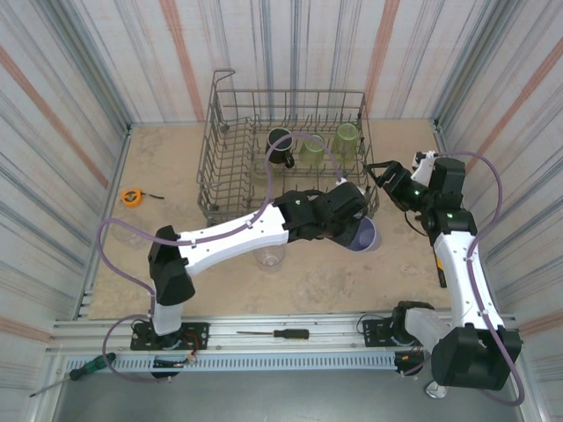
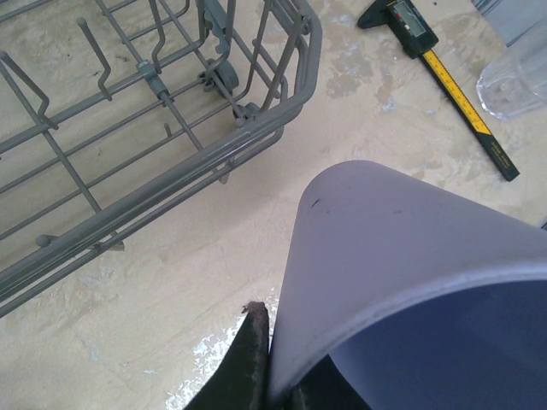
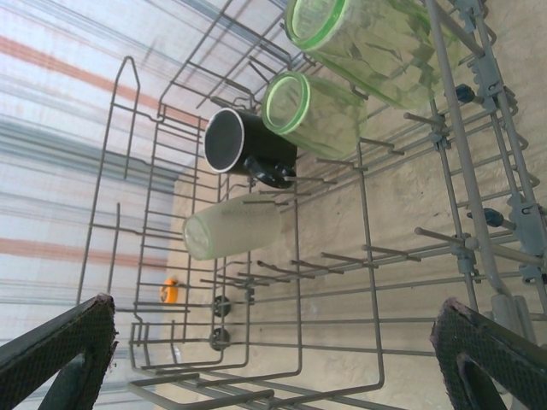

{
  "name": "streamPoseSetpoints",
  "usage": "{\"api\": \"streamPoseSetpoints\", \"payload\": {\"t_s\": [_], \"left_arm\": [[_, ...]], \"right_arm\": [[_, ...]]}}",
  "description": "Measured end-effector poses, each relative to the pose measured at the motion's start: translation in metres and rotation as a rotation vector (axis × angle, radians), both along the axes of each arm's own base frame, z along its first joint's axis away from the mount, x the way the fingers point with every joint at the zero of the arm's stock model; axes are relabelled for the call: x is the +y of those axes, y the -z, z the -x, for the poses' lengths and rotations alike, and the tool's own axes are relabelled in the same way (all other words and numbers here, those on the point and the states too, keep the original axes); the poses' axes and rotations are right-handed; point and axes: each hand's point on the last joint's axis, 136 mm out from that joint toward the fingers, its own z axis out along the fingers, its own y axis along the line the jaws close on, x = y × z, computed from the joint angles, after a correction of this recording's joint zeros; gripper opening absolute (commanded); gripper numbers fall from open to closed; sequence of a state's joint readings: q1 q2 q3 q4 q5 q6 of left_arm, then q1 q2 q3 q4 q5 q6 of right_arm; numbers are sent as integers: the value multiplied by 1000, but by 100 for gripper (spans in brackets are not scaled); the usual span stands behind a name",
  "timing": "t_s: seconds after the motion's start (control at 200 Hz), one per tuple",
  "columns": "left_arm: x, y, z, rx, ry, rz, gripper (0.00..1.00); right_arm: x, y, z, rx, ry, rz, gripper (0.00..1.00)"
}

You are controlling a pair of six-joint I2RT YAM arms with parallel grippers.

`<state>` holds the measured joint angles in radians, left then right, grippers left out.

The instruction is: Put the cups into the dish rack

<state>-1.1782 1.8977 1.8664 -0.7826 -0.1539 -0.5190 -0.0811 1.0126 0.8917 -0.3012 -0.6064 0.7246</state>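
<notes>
Now, with my left fingers [image 2: 249,363] clamped on the lavender cup [image 2: 385,256] just off the 5 o'clock corner of the dish rack [image 1: 224,158] and my right fingers [image 3: 60,342] spread wide at its 3 o'clock side, I should lift over the rim wire before tipping it mouth-down onto tines.

Grey wire dish rack [image 2: 171,186], lavender cup [image 2: 402,248] at lower right, black mug [image 3: 244,147], two translucent green tumblers [image 3: 318,109], frosted whitish cup [image 3: 231,231], yellow-and-black caliper [image 2: 466,107] at upper right, mottled beige table [image 1: 176,255], walls [image 1: 53,88] striped grey and orange
</notes>
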Motion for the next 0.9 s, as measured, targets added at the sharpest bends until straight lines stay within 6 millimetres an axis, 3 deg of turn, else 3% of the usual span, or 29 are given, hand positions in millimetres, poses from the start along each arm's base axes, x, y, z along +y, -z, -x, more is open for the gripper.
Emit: {"api": "streamPoseSetpoints", "payload": {"t_s": [0.281,0.661,0.897], "left_arm": [[1,-29,-18,1,1,72,0],[18,-40,-46,32,-36,119,0],[28,-67,-58,20,-51,200,0]], "right_arm": [[0,0,0,0,0,0,99],[-1,-6,4,-16,-6,-9,99],[-4,-11,6,-33,6,-11,99]]}}
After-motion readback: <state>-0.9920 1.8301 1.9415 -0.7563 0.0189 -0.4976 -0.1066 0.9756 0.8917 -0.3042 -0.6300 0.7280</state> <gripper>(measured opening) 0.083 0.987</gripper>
